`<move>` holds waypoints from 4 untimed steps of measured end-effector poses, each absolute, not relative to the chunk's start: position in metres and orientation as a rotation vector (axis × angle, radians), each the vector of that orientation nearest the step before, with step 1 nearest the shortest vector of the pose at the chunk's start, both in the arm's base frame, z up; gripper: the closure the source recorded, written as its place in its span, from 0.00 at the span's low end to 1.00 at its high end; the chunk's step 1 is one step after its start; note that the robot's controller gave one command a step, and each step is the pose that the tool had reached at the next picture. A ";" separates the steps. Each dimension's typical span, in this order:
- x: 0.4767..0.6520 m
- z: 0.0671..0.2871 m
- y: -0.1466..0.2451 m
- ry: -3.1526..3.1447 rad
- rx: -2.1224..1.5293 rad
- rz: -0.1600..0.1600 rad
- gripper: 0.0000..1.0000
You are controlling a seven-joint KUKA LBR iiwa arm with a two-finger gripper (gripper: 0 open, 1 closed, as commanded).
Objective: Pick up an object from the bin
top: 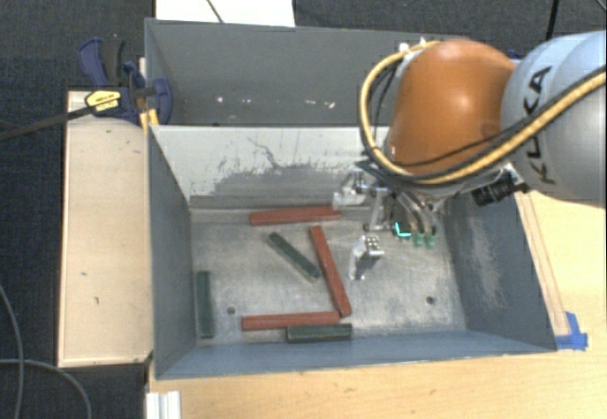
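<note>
Rust-red slanted bar [329, 273] is my landmark in the camera view. The hand [368, 258] hangs just right of its upper half, can't tell if it's spread or pinched. I'd straddle the bar across its narrow width. The bars look rigid, flat and square-edged. A dark green bar [294, 256] lies just left, on the scuffed metal bin [493, 265] floor.

Arm [561, 118] in from right; pincer [368, 257] low, pointing down.

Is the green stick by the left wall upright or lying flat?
Lying flat: the green stick rests lengthwise on the bin floor, along the foot of the left wall.
</note>
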State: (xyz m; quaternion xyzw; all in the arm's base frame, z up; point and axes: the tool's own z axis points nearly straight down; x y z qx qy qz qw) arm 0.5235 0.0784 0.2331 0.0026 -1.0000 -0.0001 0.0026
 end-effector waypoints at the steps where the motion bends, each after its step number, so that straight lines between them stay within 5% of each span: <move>1: 0.525 0.237 0.078 -3.144 0.004 -0.002 0.00; 3: 0.506 0.134 0.089 -3.141 0.204 -0.001 0.00; 4: 0.501 0.119 0.092 -3.138 0.228 -0.001 0.00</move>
